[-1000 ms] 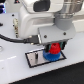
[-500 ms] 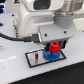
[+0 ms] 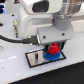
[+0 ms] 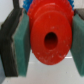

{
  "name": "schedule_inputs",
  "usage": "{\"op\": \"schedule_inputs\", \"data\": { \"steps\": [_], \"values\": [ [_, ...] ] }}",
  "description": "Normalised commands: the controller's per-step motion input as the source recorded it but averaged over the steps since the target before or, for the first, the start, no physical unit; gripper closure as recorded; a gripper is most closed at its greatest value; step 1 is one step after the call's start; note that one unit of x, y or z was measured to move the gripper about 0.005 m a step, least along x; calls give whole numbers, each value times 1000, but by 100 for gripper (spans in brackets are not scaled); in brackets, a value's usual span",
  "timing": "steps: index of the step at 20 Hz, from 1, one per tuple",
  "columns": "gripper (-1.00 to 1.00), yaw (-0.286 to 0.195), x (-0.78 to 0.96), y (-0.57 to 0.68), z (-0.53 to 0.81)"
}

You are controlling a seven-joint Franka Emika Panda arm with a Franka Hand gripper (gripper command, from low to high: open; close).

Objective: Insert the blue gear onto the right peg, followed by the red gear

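The red gear (image 4: 48, 39) sits clamped between the tool's (image 3: 52, 49) two teal pads (image 4: 21, 45), its hub bore facing the wrist camera. Directly beneath the tool lies the blue gear (image 3: 52, 56), flat on the black-bordered plate (image 3: 35, 58) on the white bench (image 3: 20, 75). The right peg is hidden (presumably inside the blue gear's hub). The coming move looks like a straight descent, bore axis upright, so red stacks on blue.
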Motion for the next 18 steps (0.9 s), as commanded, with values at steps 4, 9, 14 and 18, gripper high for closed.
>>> {"op": "schedule_inputs", "data": {
  "steps": [4,9,14,18],
  "values": [
    [100,0,117,19,-269],
    [100,0,84,1,-174],
    [-100,0,15,-20,-30],
    [-100,0,-8,-75,109]
  ]
}}
